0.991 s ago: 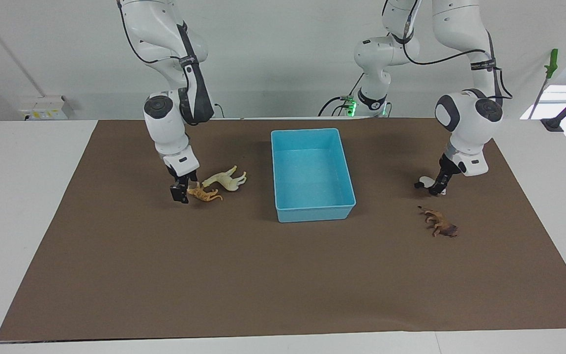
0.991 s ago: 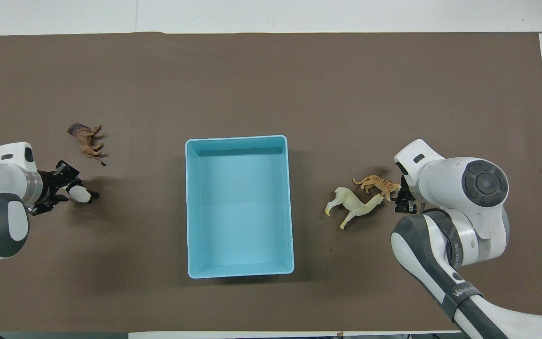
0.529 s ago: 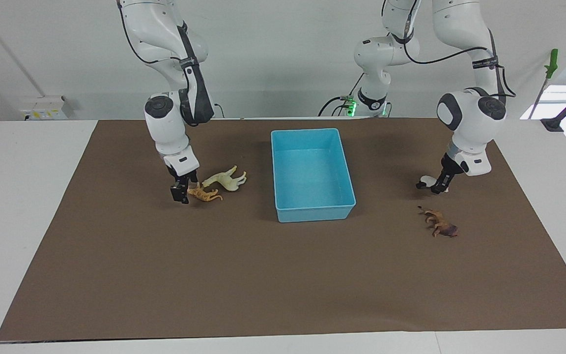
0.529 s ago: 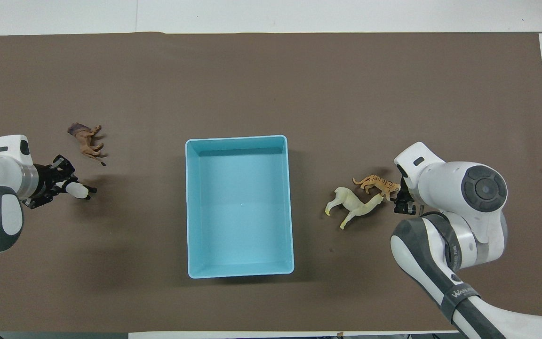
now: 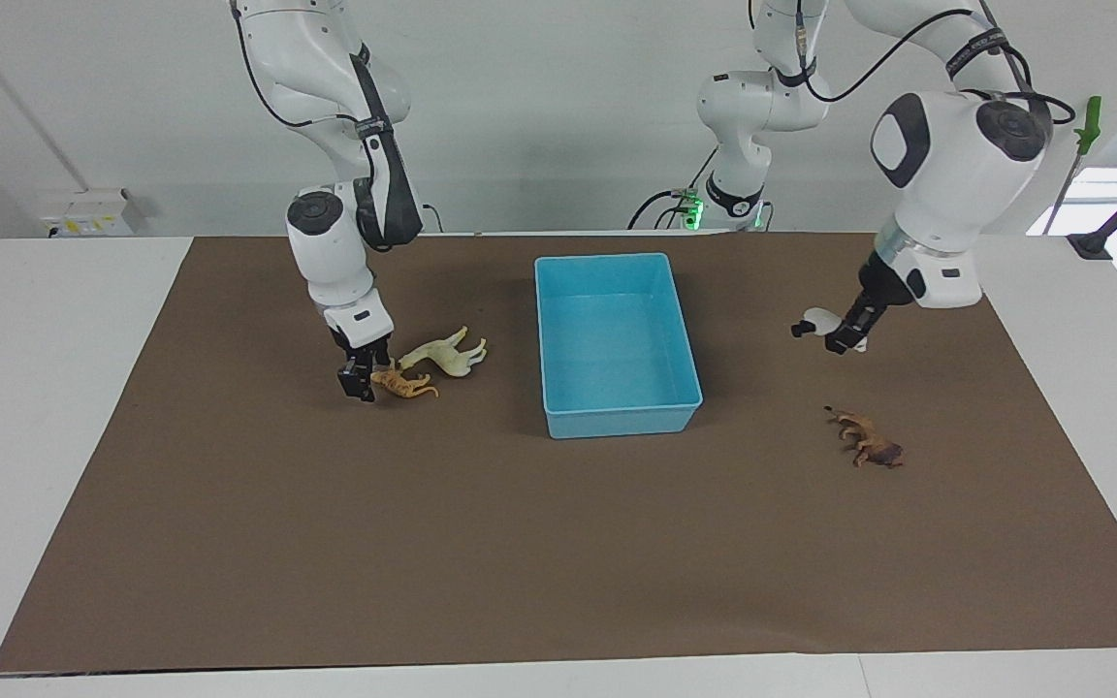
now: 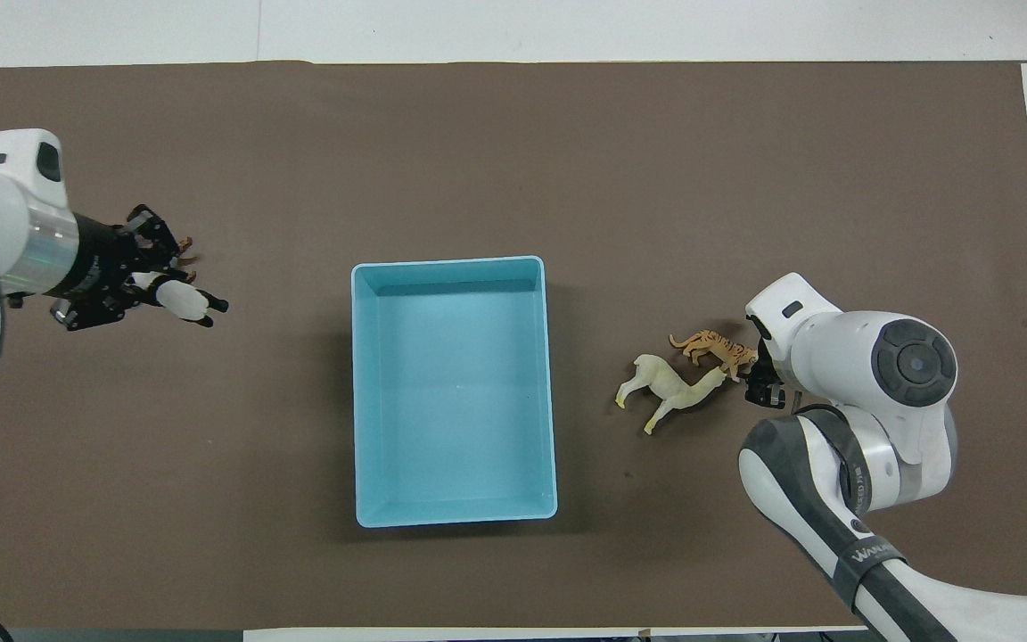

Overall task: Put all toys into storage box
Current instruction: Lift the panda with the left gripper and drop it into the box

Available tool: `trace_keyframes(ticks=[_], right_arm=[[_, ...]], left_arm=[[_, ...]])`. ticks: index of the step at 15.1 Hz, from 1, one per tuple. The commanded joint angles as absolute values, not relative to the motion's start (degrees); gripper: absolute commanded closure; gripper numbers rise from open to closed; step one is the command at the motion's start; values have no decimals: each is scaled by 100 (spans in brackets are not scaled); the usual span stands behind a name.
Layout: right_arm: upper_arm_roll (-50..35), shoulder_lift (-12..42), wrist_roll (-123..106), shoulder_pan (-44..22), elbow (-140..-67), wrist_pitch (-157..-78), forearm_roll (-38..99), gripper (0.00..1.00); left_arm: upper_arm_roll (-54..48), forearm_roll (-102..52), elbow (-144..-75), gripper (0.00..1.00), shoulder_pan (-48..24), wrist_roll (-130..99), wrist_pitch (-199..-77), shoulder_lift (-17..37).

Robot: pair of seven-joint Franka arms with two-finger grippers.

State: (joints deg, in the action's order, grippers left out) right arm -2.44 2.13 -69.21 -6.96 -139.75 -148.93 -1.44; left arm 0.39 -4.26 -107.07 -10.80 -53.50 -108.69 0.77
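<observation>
Starting nearest the robots, the box sits empty at the centre of the frame, so all four toys are outside it.

The left claw hangs over bare surface toward the left arm's end, at mid-height of the frame. It is pinching the panda by one end, so the body juts out sideways toward the box. I judge that off-centre hold the main risk: the panda may swivel or slip during the carry, and an early release would drop it short of the box wall.

Lower in the frame, toward the right arm's end, the horse lies on its side with the tiger just beside it. The right claw is down at the tiger's end. I cannot tell whether it is spread or pinching. A grip on so little of a flat toy could slide off, or the lift could nudge the horse.

Farthest, the lion lies alone on its side, low enough to be awkward to pick up.
</observation>
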Motion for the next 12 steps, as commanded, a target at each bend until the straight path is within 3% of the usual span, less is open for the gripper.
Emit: trace_keyframes(ticks=[1, 4, 6, 7, 8, 9, 12], right_arm=[[-272, 193, -7128, -607, -14071, -15029, -79, 17], [-272, 185, -7119, -589, -14098, -15029, -70, 25], [-272, 185, -7110, -519, -14115, -15064, -70, 35], [-272, 193, -7102, -527, -14115, -15064, -70, 38], [-272, 193, -7093, -519, -14115, -15064, -70, 41], [-272, 193, -7093, -519, -14115, -15064, -70, 47], [-272, 193, -7058, -519, -14115, -15064, -70, 56]], left_arm=[[26, -483, -10897, 100, -1930, -6263, -11011, 1], [26, -483, -12221, 100, -2757, -6880, -12106, -482], [26, -483, -12637, 100, -3118, -7328, -12698, -536], [26, -483, -12673, 77, -3268, -7391, -12744, -527], [26, -483, -12648, 23, -3278, -7392, -12683, -519], [35, -483, -12604, 0, -3287, -7392, -12648, -501], [88, -422, -12297, 0, -3086, -7235, -12193, -562]])
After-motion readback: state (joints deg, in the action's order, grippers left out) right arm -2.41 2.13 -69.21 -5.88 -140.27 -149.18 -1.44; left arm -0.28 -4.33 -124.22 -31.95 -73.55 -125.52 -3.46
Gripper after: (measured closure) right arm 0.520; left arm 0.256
